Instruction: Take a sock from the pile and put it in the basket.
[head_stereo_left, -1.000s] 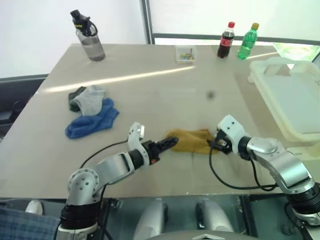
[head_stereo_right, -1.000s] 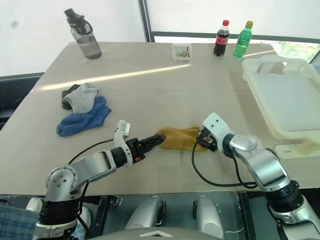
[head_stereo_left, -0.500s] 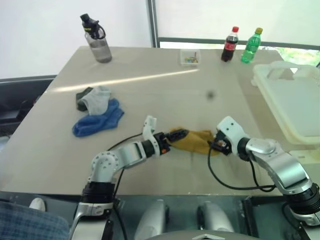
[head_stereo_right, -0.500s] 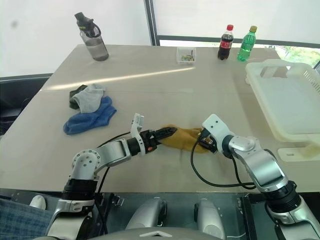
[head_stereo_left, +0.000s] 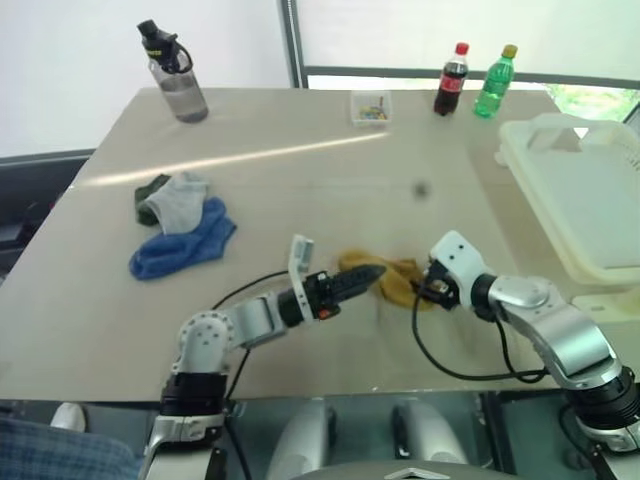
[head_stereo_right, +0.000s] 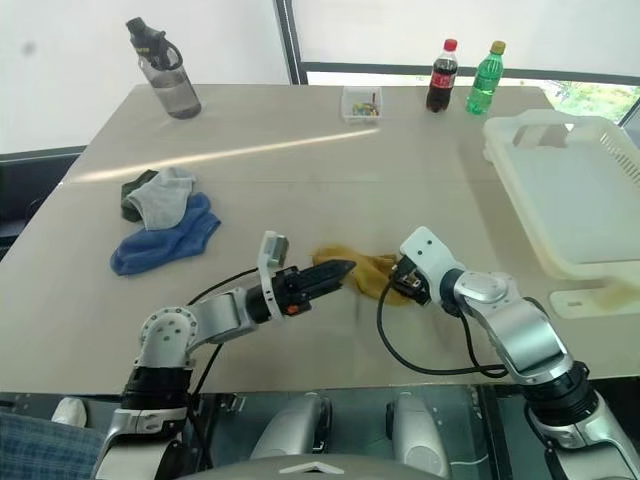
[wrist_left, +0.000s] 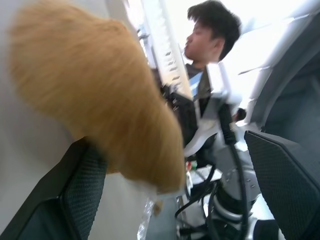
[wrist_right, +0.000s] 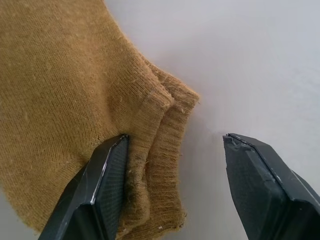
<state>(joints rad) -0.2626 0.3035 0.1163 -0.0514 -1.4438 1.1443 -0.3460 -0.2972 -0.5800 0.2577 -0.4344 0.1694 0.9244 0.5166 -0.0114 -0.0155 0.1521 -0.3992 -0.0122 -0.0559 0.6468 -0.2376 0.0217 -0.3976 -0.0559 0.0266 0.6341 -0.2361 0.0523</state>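
The mustard-yellow sock (head_stereo_left: 400, 280) lies bunched on the table's near middle, apart from the pile (head_stereo_left: 180, 225) of blue, light grey and dark socks at the left. My left gripper (head_stereo_left: 368, 274) is open and tilted slightly up against the sock's left end; in the left wrist view the sock (wrist_left: 95, 90) bulges between its spread fingers (wrist_left: 85, 190). My right gripper (head_stereo_left: 424, 288) is open at the sock's right end. There one finger (wrist_right: 107, 175) touches the ribbed cuff (wrist_right: 160, 130) and the other rests over bare table. The cream-white basket (head_stereo_left: 525, 195) stands at the right edge.
At the table's far side stand a grey water bottle (head_stereo_left: 175, 75), a small clear box (head_stereo_left: 371, 107), a cola bottle (head_stereo_left: 451, 80) and a green bottle (head_stereo_left: 496, 82). A person (wrist_left: 210, 35) shows in the left wrist view. Black cables trail from both wrists near the front edge.
My left gripper has swung up and to the right against the sock's left end, which is now more bunched. The right gripper has stayed put. The camera shifted.
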